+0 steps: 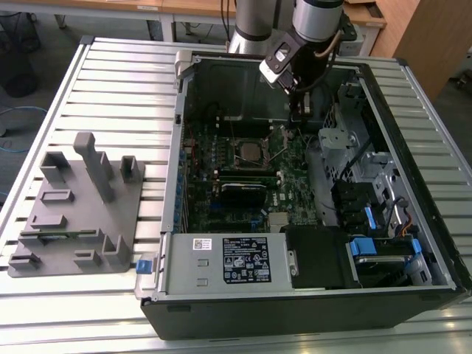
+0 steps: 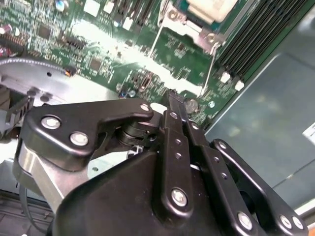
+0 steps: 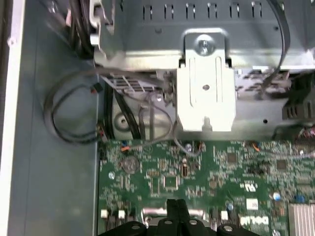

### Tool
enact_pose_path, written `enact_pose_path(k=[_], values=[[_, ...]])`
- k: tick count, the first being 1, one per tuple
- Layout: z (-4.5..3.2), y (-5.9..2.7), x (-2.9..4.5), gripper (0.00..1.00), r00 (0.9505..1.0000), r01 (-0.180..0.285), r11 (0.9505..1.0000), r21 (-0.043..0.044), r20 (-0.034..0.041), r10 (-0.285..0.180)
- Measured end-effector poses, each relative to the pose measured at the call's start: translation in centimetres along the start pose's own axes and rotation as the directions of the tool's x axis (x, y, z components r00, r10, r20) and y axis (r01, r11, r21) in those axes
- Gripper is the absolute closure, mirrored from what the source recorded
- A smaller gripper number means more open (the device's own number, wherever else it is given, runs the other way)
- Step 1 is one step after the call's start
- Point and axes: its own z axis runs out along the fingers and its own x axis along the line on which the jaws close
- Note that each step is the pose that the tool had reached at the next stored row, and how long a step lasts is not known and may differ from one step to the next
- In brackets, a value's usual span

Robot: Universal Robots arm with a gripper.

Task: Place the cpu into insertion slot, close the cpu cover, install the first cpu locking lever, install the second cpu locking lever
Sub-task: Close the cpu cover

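— What's hard to see from where you stand?
— Quite a bit. In the second wrist view the gripper and its own black links hide much of the green circuit board. The cpu is cut off at the picture's edge, so I see just a pale corner.
— Any writing?
— There's a white-and-black label on the metal box, well apart from the insertion slot. I can't read it.
— So where's the cpu?
— It's sitting in the insertion slot, grey face up, with the cpu cover lying around it. Two thin wire levers run out from the slot. Whether they're hooked down, I cannot tell.
— And the pincer?
— The fingers are pressed together with nothing between them. In the exterior view it hangs near the slot, off to the exterior view's right of it, touching neither cpu nor cover.
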Motion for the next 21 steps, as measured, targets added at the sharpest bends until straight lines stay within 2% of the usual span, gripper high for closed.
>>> enact_pose_path(k=[3, 13, 17, 21], values=[[0.05, 0.55, 0.02, 0.90, 1.0000, 0.000, 1.0000, -0.0001, -0.0002, 0.000], [0.10, 0.94, 0.02, 0.90, 1.0000, 0.000, 1.0000, 0.0008, 0.0001, 0.000], [0.43, 1.00, 0.02, 0.90, 1.0000, 0.000, 1.0000, 0.0007, 0.0001, 0.000], [1.09, 0.99, 0.01, 0.90, 1.0000, 0.000, 1.0000, 0.0007, 0.0000, 0.000]])
